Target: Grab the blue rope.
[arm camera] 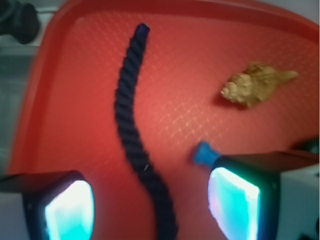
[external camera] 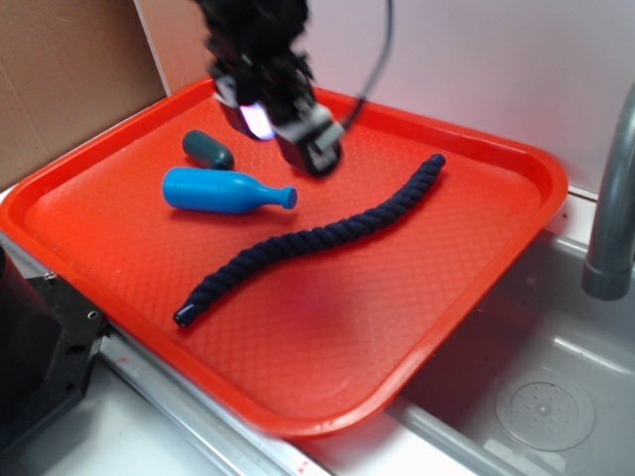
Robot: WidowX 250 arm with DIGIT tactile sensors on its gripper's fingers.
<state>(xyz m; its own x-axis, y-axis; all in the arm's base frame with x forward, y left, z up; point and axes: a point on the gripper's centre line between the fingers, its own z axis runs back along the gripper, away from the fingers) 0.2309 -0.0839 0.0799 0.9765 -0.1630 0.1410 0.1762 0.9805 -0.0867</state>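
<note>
The blue rope (external camera: 317,236) is a long dark navy twisted cord lying in a loose S across the red tray (external camera: 417,327), its glossy capped end (external camera: 185,316) toward the front left. My gripper (external camera: 283,134) hangs open above the back of the tray, higher than the rope and apart from it. In the wrist view the blue rope (arm camera: 131,125) runs down between my two lit fingers, and the gripper (arm camera: 150,202) holds nothing.
A bright blue bottle-shaped toy (external camera: 223,191) and a dark teal capsule (external camera: 208,149) lie left of the rope. A tan shell-like toy (arm camera: 257,82) lies on the tray in the wrist view. A grey sink (external camera: 541,397) and faucet (external camera: 615,198) stand at the right.
</note>
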